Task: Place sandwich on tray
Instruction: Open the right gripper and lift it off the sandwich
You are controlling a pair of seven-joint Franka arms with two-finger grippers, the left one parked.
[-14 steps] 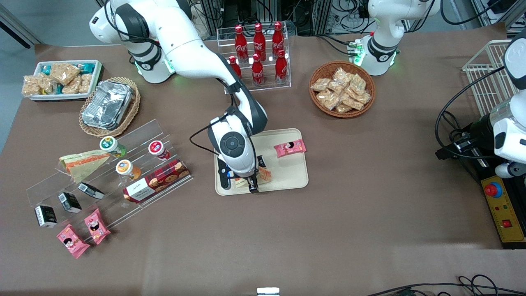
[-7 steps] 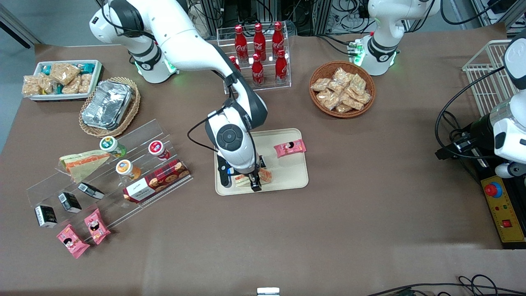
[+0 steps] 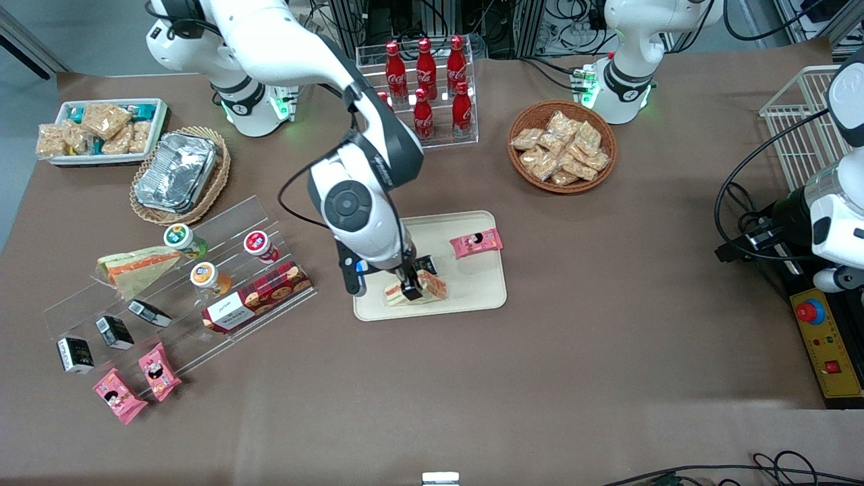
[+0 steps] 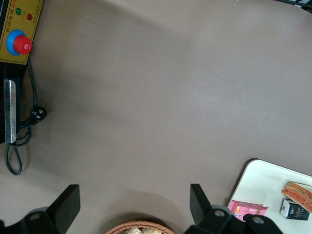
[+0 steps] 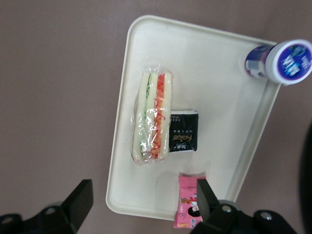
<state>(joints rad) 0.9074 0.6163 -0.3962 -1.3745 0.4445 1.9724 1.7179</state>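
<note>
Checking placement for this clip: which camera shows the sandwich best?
The right wrist view: the sandwich lies whole on the tray, unobstructed, beside a black packet. In the front view the open gripper above it covers part of it. The left wrist view catches only a sliver.

The claw hangs open above the sandwich, not touching it. On the tray, a black packet touches the sandwich, a pink packet lies near, and a bottle crowds one corner.

I'm seeing even, bright overhead light, soft shadows lying on the table, foil glaring slightly, focus holding sharp.
</note>
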